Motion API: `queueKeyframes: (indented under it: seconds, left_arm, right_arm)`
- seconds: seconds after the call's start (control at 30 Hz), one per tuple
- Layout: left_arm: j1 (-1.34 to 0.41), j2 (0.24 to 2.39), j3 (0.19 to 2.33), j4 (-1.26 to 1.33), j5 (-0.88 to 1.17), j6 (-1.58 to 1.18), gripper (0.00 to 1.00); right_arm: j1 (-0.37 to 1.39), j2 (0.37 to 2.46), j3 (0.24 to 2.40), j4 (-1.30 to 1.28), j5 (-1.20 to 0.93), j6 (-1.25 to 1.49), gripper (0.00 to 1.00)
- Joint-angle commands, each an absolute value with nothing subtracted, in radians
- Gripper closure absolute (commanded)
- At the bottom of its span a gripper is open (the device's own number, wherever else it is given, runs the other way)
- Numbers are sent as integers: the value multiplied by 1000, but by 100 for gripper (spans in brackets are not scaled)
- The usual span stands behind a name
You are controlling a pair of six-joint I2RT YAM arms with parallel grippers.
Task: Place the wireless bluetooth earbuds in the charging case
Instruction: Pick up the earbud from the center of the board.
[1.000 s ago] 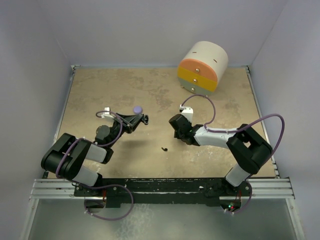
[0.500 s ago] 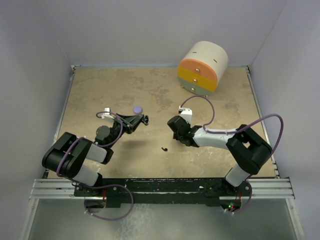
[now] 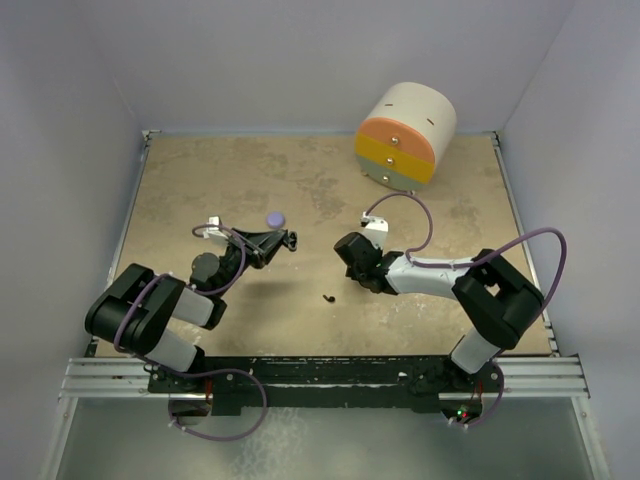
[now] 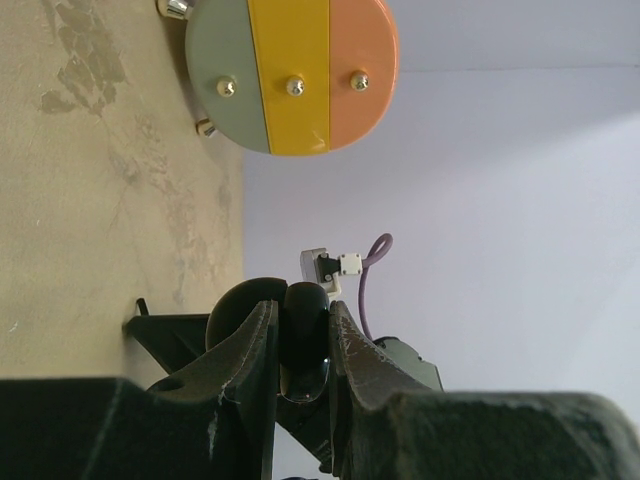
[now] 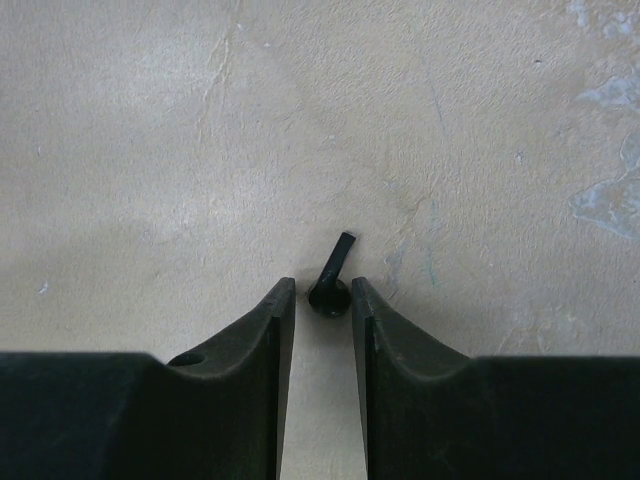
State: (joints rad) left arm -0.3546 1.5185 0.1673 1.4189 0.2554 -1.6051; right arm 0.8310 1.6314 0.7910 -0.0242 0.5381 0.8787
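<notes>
Near the middle of the tabletop [image 3: 200,180], a little toward the near edge, one black earbud [image 3: 329,297] lies on bare surface. It is a tiny stemmed piece, on its side.

Surface: tan, mottled with darker blotches and fine crack-like lines; pale bluish scuffs show at the right of the right wrist view. Metal trim runs along the left and right edges. A slotted aluminium rail [image 3: 320,372] crosses the near edge and carries both arm bases.

Room: plain pale lavender-grey walls [image 3: 300,60] close off the far, left and right sides.

Far right corner: a round drawer unit [image 3: 405,135] with a cream body and a face banded orange, yellow and grey-green, with small metal knobs.

Left of centre: a lavender puck [image 3: 274,217] sits flat, just beyond the left arm's fingers and not touching them.

Right gripper [image 5: 322,300]: fingers parted by a narrow gap, nothing grasped. In its wrist view the earbud's round head shows between the two tips and the stem points away. I cannot tell whether a tip touches it.

Left gripper [image 4: 300,305]: raised, pointing toward the right edge, fingers clenched on a black rounded piece [image 4: 305,350], glossy. I cannot tell what it is.

A purple cable [image 3: 520,240] loops over the right arm.
</notes>
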Motion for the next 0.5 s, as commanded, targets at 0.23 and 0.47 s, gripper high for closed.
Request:
queueKeyframes:
  seconds: [0.23, 0.47]
  left_arm:
    - [-350, 1587, 155, 1609, 289, -1651, 100]
    - [-350, 1664, 149, 1720, 316, -1706, 100]
  right_arm:
    - [836, 1700, 793, -197, 533, 1000, 68]
    - [837, 1750, 816, -221, 546, 1035, 68]
